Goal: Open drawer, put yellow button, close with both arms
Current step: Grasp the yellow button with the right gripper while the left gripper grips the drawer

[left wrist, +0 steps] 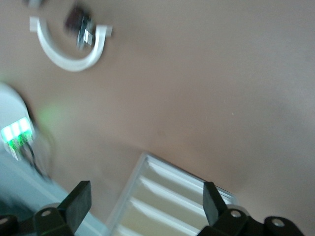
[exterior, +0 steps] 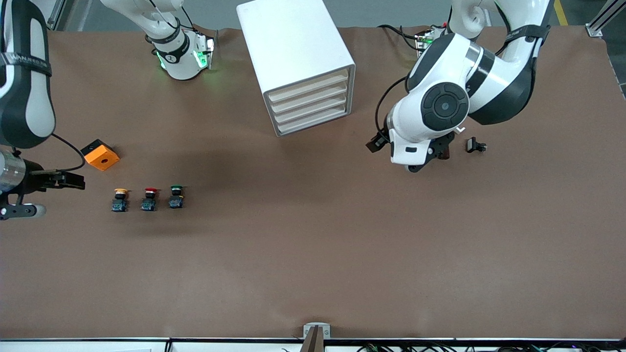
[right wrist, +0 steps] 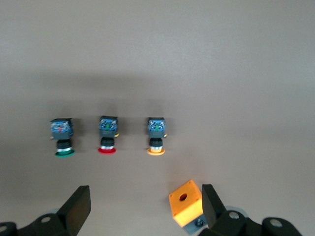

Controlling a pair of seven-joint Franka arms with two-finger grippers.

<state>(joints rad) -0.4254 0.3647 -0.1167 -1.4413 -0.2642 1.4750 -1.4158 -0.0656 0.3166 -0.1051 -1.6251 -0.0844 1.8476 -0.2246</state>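
The white cabinet [exterior: 293, 44] stands at the table's robot edge with all four cream-fronted drawers shut; the drawer [exterior: 309, 86] is the uppermost. The yellow button [exterior: 120, 199] stands toward the right arm's end, in a row with a red and a green one; it also shows in the right wrist view [right wrist: 156, 135]. My right gripper [exterior: 77, 182] is open and empty, beside the row [right wrist: 145, 206]. My left gripper [exterior: 428, 156] is open and empty [left wrist: 146, 206], over the table beside the cabinet's drawer fronts [left wrist: 167, 201].
The red button [exterior: 149, 198] and the green button [exterior: 176, 196] stand beside the yellow one. An orange box [exterior: 100, 155] with a round hole lies farther from the camera than the row, close to my right gripper [right wrist: 187, 201]. A small black part [exterior: 475, 145] lies near my left arm.
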